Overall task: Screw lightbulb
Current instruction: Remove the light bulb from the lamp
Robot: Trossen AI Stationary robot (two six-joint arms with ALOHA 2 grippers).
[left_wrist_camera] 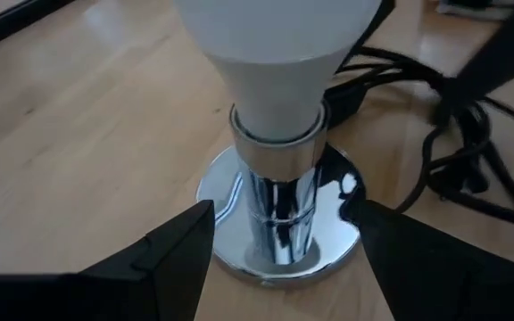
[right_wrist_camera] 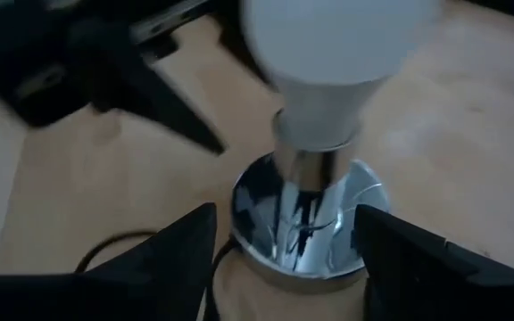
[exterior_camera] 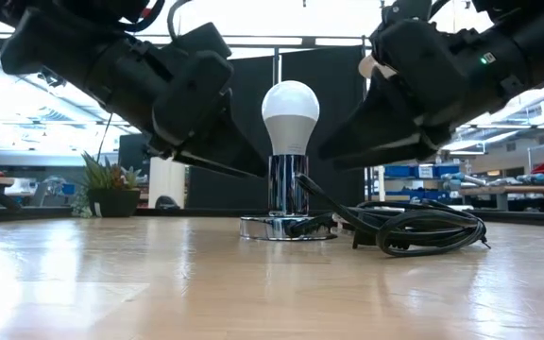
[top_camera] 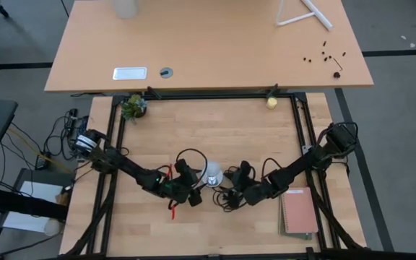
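The small white frosted lightbulb (exterior_camera: 290, 115) stands upright in the shiny chrome socket stand (exterior_camera: 287, 210) at mid-table, black cord (exterior_camera: 414, 227) coiled beside it, while the left gripper (left_wrist_camera: 279, 259) and right gripper (right_wrist_camera: 284, 254) flank the stand's column, both jaws spread wide, gripping nothing.

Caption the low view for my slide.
Lightbulb upright in chrome socket, open left gripper and right gripper flanking it.

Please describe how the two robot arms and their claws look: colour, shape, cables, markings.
Both arms are dark, jointed and boxy. The left claw and right claw each have two broad, matte black fingers tapering to points. Black cables loop along both arms; red parts show on the left arm. No readable markings.
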